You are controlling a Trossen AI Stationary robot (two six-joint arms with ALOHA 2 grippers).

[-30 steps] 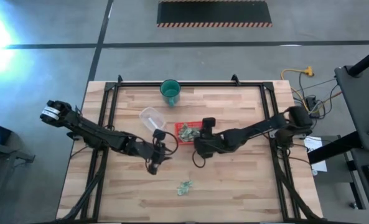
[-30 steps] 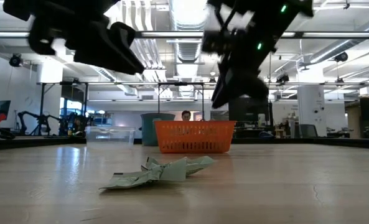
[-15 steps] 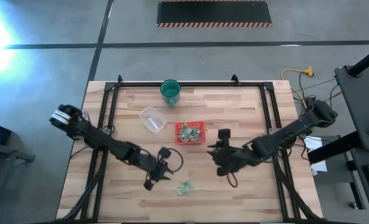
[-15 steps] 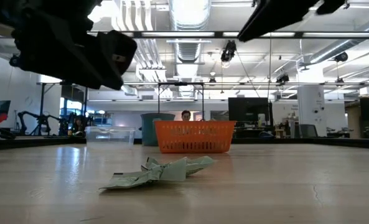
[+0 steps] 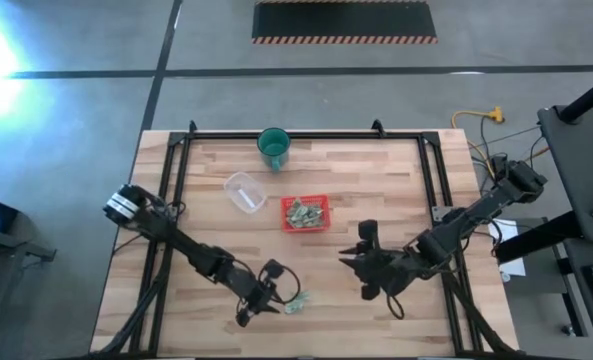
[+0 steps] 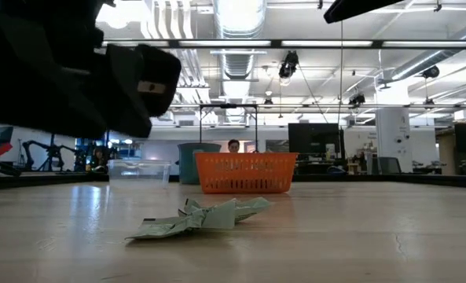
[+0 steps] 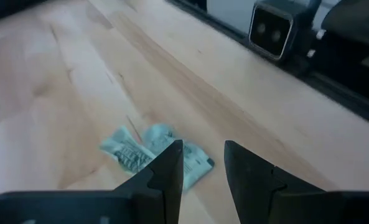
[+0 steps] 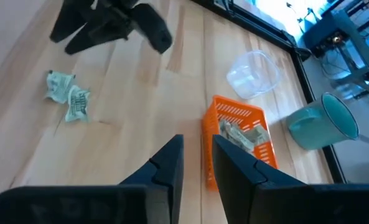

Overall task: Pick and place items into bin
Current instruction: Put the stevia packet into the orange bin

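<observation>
On the left we see the left gripper (image 5: 273, 302) spread a little, hovering just beside a loose pale-green wrapper (image 5: 296, 304) on the table (image 5: 376, 180). The red tray (image 5: 305, 214) at centre holds more wrappers. At right, the right gripper (image 5: 356, 258) hangs empty, fingers narrowly parted.

Counted on the wooden table (image 5: 376, 190): one red tray (image 5: 305, 213), one clear rectangular container (image 5: 244, 191), one green cup (image 5: 273, 148) — and two arms over it. Loose on the boards, one crumpled pale-green piece (image 5: 297, 304). Inside the tray, several more pale-green pieces (image 8: 241, 135) — exact number impossible to tell.
</observation>
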